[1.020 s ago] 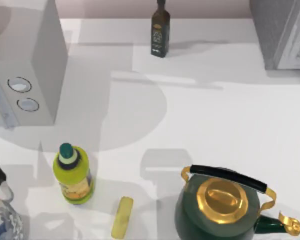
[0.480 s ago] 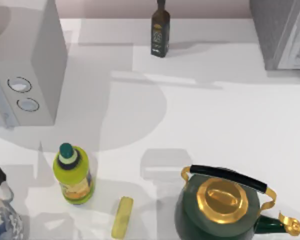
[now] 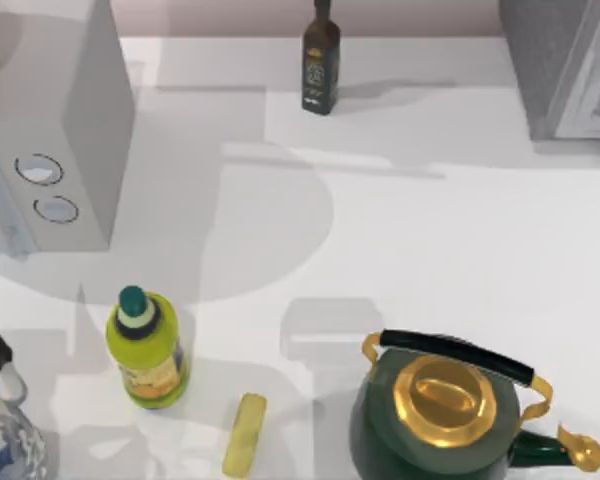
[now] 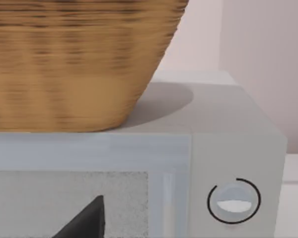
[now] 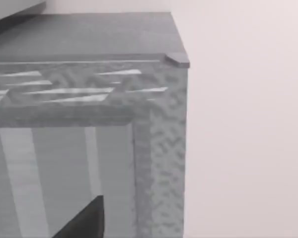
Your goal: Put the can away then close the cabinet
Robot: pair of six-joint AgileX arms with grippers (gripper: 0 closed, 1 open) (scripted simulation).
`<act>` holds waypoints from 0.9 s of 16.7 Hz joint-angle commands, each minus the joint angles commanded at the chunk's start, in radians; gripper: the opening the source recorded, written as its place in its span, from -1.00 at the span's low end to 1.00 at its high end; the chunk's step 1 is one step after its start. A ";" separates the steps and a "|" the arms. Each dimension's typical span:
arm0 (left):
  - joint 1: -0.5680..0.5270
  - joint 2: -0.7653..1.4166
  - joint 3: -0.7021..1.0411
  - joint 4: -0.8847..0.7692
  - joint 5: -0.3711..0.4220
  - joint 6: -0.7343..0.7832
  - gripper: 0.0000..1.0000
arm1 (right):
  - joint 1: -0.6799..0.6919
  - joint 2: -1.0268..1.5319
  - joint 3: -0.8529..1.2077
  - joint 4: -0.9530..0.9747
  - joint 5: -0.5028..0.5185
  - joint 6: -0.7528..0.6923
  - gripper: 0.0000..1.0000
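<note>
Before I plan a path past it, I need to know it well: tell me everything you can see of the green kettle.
The green kettle stands upright at the table's near right. Its round body is dark glossy green, with a shiny gold lid, a black grip on gold brackets arching over the top, and a gold-tipped spout pointing right. It looks like enamelled metal. Nothing touches it; the yellow bar lies apart on its left.

A rendered kitchen is suggested by what is laid out on the white desk (image 3: 430,230): a microwave (image 3: 60,150) with round dials at 9 o'clock, a green and gold kettle (image 3: 445,415) at 5 o'clock, a dark glass bottle (image 3: 321,65) at 12 o'clock, and a grey cabinet (image 3: 565,65) at 2 o'clock. A woven basket (image 4: 74,59) is seen on the microwave.
</note>
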 joint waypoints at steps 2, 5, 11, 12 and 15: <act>0.000 0.000 0.000 0.000 0.000 0.000 1.00 | 0.006 -0.026 0.128 -0.150 0.001 0.001 1.00; 0.000 0.000 0.000 0.000 0.000 0.000 1.00 | 0.015 -0.057 0.259 -0.298 0.006 0.004 1.00; 0.000 0.000 0.000 0.000 0.000 0.000 1.00 | 0.019 -0.068 0.305 -0.348 0.008 0.007 1.00; 0.000 0.000 0.000 0.000 0.000 0.000 1.00 | 0.015 -0.066 0.306 -0.345 0.007 0.007 1.00; 0.000 0.000 0.000 0.000 0.000 0.000 1.00 | 0.039 -0.064 0.305 -0.349 0.039 0.008 1.00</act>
